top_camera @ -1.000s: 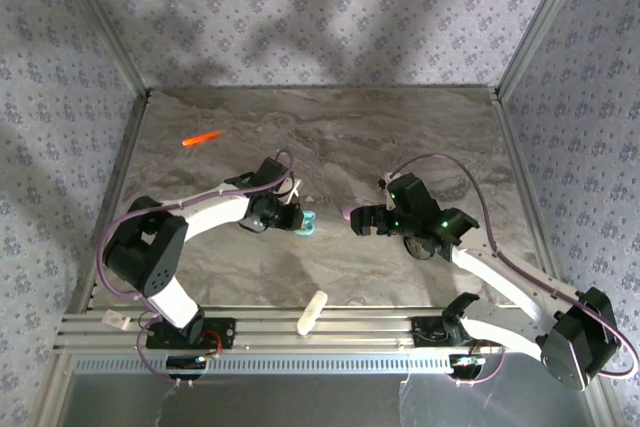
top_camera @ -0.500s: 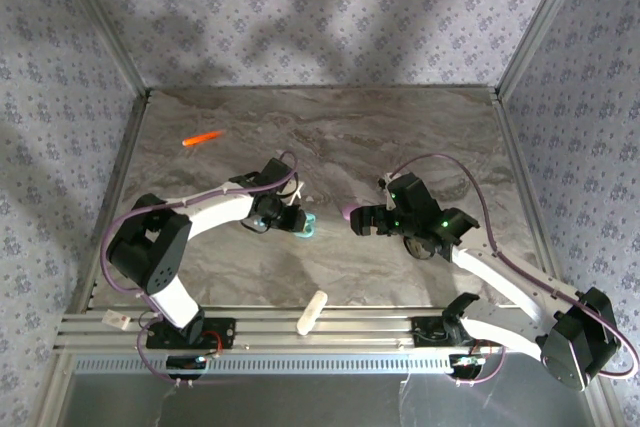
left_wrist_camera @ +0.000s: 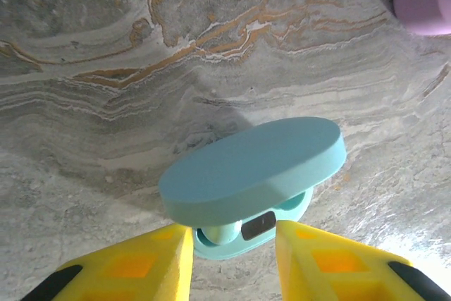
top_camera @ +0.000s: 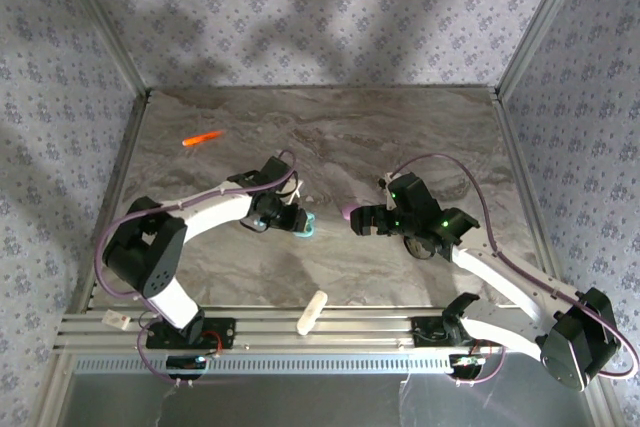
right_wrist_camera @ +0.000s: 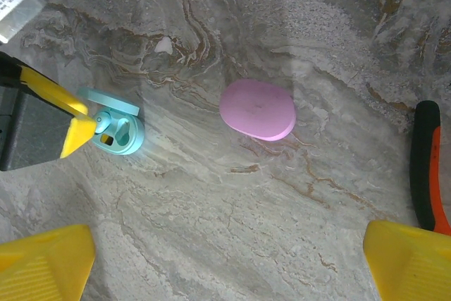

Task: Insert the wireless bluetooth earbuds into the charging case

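Flanking open teal charging case (left_wrist_camera: 254, 163): left end effector (left_wrist_camera: 232, 229), fingers apart.
Teal earbud (left_wrist_camera: 217, 235): in the case base, between the fingertips.
Right end effector (right_wrist_camera: 227, 244): fingers wide apart, pink case (right_wrist_camera: 257, 109) ahead on desk (right_wrist_camera: 211, 195).

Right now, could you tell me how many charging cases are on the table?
2. The open teal case sits at the left gripper; the closed pink case lies to its right. None appear hidden.

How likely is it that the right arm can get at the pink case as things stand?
Probably yes. The pink case lies shut on bare table ahead of the right gripper, whose jaws stand wide open. The teal case and left gripper sit apart, off to one side.
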Motion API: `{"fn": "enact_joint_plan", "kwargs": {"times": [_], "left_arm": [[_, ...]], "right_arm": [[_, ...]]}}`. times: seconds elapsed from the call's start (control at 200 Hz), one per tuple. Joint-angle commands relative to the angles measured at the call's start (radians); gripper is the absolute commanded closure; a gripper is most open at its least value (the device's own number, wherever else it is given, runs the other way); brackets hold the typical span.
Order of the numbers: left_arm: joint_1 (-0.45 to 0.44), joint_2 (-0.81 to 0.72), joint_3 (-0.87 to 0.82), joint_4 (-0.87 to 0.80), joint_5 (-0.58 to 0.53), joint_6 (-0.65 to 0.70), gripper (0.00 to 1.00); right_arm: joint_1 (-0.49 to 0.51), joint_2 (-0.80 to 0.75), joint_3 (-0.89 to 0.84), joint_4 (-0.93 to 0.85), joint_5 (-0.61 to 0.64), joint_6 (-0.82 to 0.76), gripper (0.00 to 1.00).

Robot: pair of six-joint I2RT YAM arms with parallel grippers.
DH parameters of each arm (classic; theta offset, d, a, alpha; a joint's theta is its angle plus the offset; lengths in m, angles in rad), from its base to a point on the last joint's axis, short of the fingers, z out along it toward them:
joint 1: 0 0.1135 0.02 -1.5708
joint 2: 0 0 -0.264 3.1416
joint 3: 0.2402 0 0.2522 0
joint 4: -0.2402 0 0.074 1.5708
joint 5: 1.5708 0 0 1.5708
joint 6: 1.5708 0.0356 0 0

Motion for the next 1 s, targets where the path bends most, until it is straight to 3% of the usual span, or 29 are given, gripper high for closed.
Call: {"fn": "enact_joint_plan", "kwargs": {"times": [0.0, 0.22, 0.48, 0.765, 0.994], "left_arm": [[-0.006, -0.054, 0.010, -0.009, -0.012, -0.024, 0.63], [0.020, -0.123, -0.040, 0.026, -0.032, -0.072, 0.61], [0.115, -0.168, -0.116, 0.065, -0.001, -0.129, 0.72], [0.147, -0.092, -0.118, 0.056, 0.004, -0.141, 0.83], [0.143, -0.027, -0.104, 0.093, 0.046, -0.155, 0.84]], "right_arm": [[-0.006, -0.009, -0.013, 0.012, -0.008, -0.002, 0.00], [-0.008, -0.005, -0.011, 0.013, -0.012, -0.004, 0.00], [-0.010, 0.011, -0.007, 0.019, -0.024, -0.002, 0.00], [-0.006, 0.034, 0.005, 0.022, -0.039, -0.002, 0.00], [0.000, 0.035, 0.012, 0.013, -0.038, 0.001, 0.00]]}}
